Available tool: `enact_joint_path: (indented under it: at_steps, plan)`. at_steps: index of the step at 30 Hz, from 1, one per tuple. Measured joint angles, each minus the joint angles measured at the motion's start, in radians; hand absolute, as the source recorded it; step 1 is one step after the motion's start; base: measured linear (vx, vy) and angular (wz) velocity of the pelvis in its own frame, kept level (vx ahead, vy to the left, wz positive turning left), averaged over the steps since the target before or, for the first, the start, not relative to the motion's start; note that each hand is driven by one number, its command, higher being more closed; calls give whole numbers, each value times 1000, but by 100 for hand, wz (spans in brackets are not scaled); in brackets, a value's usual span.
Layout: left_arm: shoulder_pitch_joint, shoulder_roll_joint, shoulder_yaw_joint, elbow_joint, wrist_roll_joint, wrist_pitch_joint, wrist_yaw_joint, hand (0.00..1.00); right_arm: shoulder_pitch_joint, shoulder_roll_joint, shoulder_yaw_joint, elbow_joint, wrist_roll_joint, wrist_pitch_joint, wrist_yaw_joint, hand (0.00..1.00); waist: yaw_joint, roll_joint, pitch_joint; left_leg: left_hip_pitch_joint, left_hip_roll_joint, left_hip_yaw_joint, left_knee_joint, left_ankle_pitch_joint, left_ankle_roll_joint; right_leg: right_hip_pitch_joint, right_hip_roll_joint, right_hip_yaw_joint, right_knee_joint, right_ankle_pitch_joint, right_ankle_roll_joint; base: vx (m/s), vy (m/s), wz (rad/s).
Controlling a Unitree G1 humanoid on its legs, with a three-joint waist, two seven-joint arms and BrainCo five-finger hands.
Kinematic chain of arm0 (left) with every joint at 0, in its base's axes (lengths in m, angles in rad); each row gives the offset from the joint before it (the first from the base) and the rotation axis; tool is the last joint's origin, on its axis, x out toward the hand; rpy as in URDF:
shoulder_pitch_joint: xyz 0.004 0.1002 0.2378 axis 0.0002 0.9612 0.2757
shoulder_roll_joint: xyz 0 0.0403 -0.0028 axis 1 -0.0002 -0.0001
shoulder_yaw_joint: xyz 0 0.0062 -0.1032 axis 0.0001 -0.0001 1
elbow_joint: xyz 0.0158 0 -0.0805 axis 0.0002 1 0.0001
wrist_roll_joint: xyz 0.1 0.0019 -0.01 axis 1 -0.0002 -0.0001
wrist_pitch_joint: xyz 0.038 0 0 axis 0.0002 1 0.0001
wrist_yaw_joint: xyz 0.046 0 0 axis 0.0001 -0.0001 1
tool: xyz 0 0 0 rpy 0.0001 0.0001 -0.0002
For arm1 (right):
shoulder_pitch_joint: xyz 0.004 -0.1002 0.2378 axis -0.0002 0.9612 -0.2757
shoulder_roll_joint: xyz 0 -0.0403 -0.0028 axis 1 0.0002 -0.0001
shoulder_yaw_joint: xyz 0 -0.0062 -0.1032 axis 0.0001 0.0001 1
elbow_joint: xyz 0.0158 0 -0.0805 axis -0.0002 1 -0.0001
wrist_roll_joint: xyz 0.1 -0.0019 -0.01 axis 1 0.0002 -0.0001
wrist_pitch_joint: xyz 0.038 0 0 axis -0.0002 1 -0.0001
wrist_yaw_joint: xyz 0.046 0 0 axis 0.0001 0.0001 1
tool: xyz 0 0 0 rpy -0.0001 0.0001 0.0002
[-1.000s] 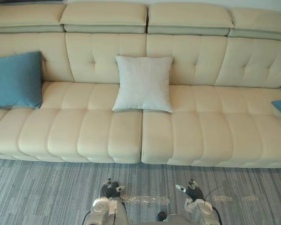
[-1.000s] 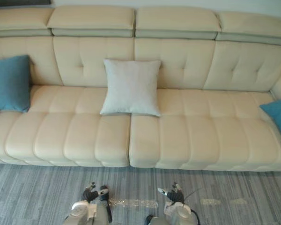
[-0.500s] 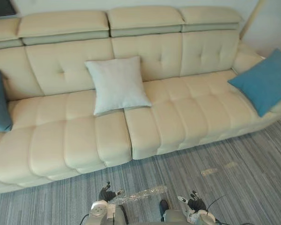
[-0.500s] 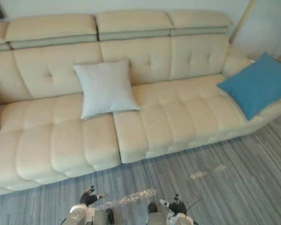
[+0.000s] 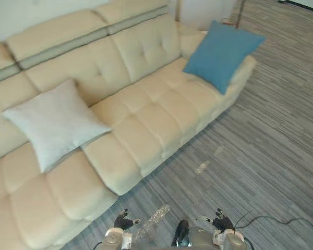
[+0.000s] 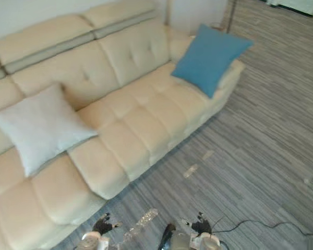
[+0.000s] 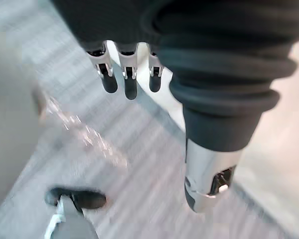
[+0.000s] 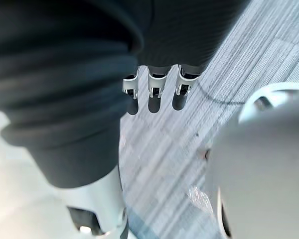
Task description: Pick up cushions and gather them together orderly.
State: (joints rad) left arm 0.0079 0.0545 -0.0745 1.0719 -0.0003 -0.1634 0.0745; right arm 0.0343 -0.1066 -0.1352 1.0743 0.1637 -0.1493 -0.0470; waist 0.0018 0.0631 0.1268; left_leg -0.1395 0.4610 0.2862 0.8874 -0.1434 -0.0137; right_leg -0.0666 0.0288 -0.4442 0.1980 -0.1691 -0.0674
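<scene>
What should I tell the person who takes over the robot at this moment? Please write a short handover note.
Left hand: open, empty, low over the carpet.
Right hand: open, empty, also low.
White cushion leans on the backrest of the sofa. Blue cushion leans at the sofa's right end, well apart from the white one.
Done: nothing gathered yet.
Left: gather all three cushions neatly together, these two and the second blue one at the sofa's left.
</scene>
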Motion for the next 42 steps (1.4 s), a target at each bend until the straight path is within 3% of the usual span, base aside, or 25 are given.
enact_joint_path:
  at_steps: [2,3,4,6,8,9,10,11,13,14,15,17,19,20,21,24,26,28,29,31,34,35,37,39,42]
  plan:
    - [-3,-5,-1,-11,0,-3,0,0,1,-15,-13,7,1,0,-2,0,3,-3,5,-62,-83,-62,93,-85,-48,71,15,71,-43,5,-31,252,-81,-83]
    - [-3,-6,-2,-14,0,-3,1,0,1,-16,-20,7,1,0,-2,0,4,-3,5,-72,-101,-62,84,-100,-46,80,15,84,-49,5,-32,356,16,-104]
    - [-6,-9,-10,-25,3,-4,1,0,-3,-13,-32,7,4,0,-6,0,11,-3,14,-111,-170,-49,-19,-139,-49,112,5,123,-63,12,-25,301,41,-80]
    - [-16,-7,-28,-26,11,-3,3,0,-6,-9,-45,7,5,0,-8,0,13,-7,21,-133,-225,-48,-159,-141,-46,130,-7,154,-66,10,-19,317,88,-84]
    - [-38,-12,-43,-29,20,-3,7,0,-19,18,-70,7,14,-1,-15,0,19,-21,43,-146,-362,-131,-540,-52,-62,175,-41,230,-102,-2,14,361,153,-85]
    - [-38,-15,-44,-29,20,-3,7,0,-19,18,-70,7,14,-1,-15,0,20,-19,43,-144,-373,-148,-596,-28,-66,178,-42,239,-108,-3,18,311,198,-84]
    - [-39,-23,-51,-32,19,-5,10,0,-16,23,-67,8,14,-1,-21,0,42,-16,43,-122,-389,-183,-682,99,-81,193,-40,291,-131,-10,43,353,208,-100]
    - [-50,-23,-53,-29,19,-4,10,0,-23,41,-57,8,14,0,-25,0,58,-24,46,-97,-411,-187,-693,149,-44,216,-54,337,-149,-18,63,421,238,-97]
    - [-65,-6,-55,-28,18,-2,9,0,-39,59,-52,8,14,0,-26,0,52,-51,58,-114,-430,-182,-609,81,-8,228,-79,366,-142,-29,83,383,163,-50]
    - [-70,-1,-59,-29,17,-2,9,0,-38,59,-43,10,11,1,-29,0,56,-55,60,-124,-422,-159,-518,2,-2,224,-89,390,-94,-49,108,370,163,-43]
    - [-70,0,-60,-29,17,-2,9,0,-38,59,-41,11,11,1,-30,0,57,-55,60,-120,-419,-152,-506,-14,-2,223,-91,398,-74,-56,114,363,174,-68]
    - [-62,4,-65,-18,17,2,10,0,-54,61,-38,11,10,0,-31,0,63,-57,57,-23,-409,-70,-504,-91,11,81,-122,424,300,-102,190,379,179,-91]
    - [-52,23,-80,-17,17,5,12,0,-63,67,-38,11,0,0,-29,0,61,-64,52,55,-419,-30,-535,-108,13,-22,-168,382,540,-128,236,343,116,-61]
    - [-51,28,-90,-16,17,6,13,0,-60,66,-39,10,-1,1,-29,0,58,-67,50,75,-421,-17,-546,-111,11,-43,-186,351,569,-138,224,382,66,-39]
    - [-51,39,-116,-12,17,10,18,0,-62,60,-39,9,-6,1,-29,0,51,-64,49,120,-423,0,-581,-111,11,-84,-228,235,571,-164,176,473,12,-26]
    - [-64,38,-122,-11,17,19,27,0,-69,53,-39,4,-6,1,-29,0,48,-45,52,174,-395,4,-636,-114,0,-156,-230,98,432,-175,130,389,-64,-14]
    - [-74,25,-128,-11,17,20,29,0,-82,34,-39,-4,-7,1,-29,0,44,-22,63,221,-354,4,-663,-122,-29,-211,-200,84,300,-109,116,422,-175,-5]
    - [-64,33,-140,5,18,18,28,0,-60,33,-39,-5,-7,1,-29,0,39,-50,50,272,-356,-8,-660,-138,-79,-224,-193,127,139,128,71,451,-242,13]
    - [-58,5,-125,25,18,19,30,0,-51,15,-41,0,-6,1,-26,0,31,-9,35,282,-315,-39,-638,-148,-103,-218,-168,113,189,104,42,382,-217,14]
    - [-51,-21,-105,26,18,15,29,0,-53,-6,-49,2,-6,0,-23,0,28,4,22,205,-274,-68,-465,-121,-127,-193,-143,100,160,57,30,535,-362,8]
    - [-53,-33,-76,18,13,7,20,0,-35,-11,-44,10,-5,1,-21,0,34,17,43,40,-164,-85,-25,24,-39,-24,-73,91,42,32,4,385,-241,-10]
    - [-52,-34,-62,8,7,-3,19,0,-23,-6,-44,18,-5,1,-20,0,45,6,49,1,-160,-76,69,-35,-48,53,-63,109,-1,26,-4,461,-228,-42]
    - [-51,-34,-61,-4,4,-7,19,0,-26,-9,-48,17,-5,1,-21,0,53,3,51,-56,-197,-41,43,-82,-52,112,-63,149,-50,27,-3,412,-130,-66]
    - [-52,-36,-59,-21,-2,-8,24,0,-43,-7,-49,16,-5,1,-21,0,59,2,52,-107,-249,-6,-144,-100,-63,151,-70,182,-86,29,1,382,-29,-62]
    - [-56,-36,-60,-23,-1,-6,30,0,-48,6,-64,14,-5,1,-23,0,60,-7,58,-111,-353,-2,-487,-45,-61,212,-96,195,-134,13,28,301,57,-34]
